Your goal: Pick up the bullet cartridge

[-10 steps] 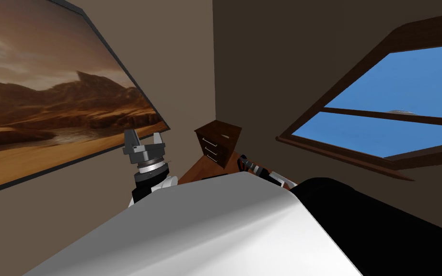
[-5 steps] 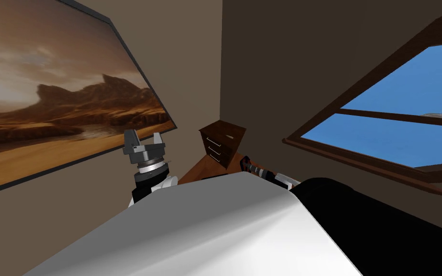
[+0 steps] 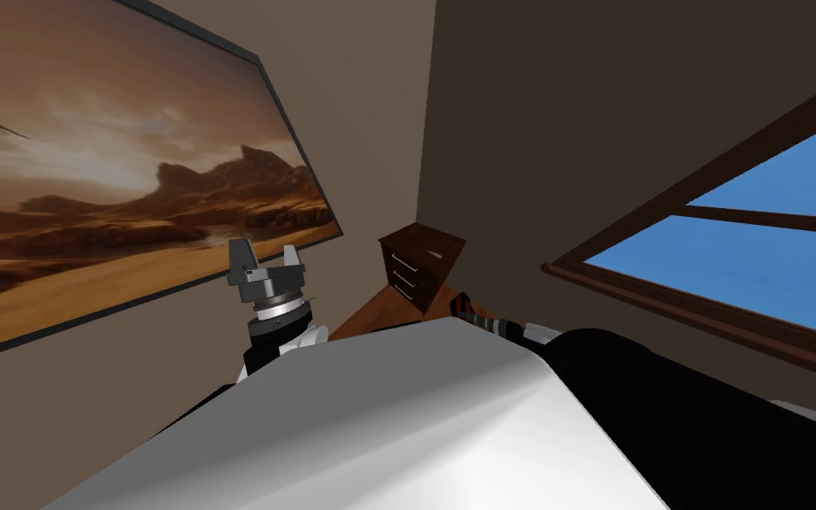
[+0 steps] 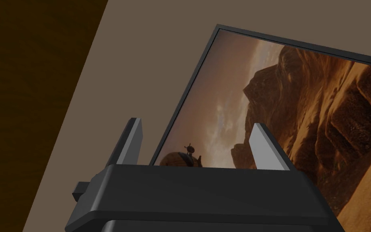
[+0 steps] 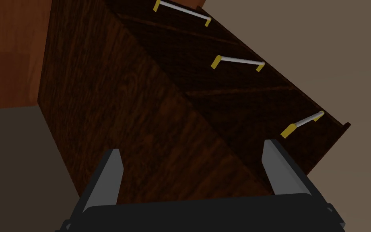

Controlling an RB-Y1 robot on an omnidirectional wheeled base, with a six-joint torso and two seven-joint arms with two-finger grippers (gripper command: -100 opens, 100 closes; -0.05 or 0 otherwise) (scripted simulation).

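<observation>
Facing the dark drawer chest, right gripper spread, empty; probably searching. Left gripper parked raised, fingers apart.

The setting is a furnished room in a home, as the following features show.

- A large desert landscape painting in a dark frame hangs on a brown wall.
- A window with a dark wooden frame is set in the adjoining wall and shows blue sky.
- A small dark wooden chest of drawers stands on a reddish wooden floor, near the floor's corner where the two walls meet.
- The chest has three drawers, each with a pale bar handle on yellow ends.
</observation>
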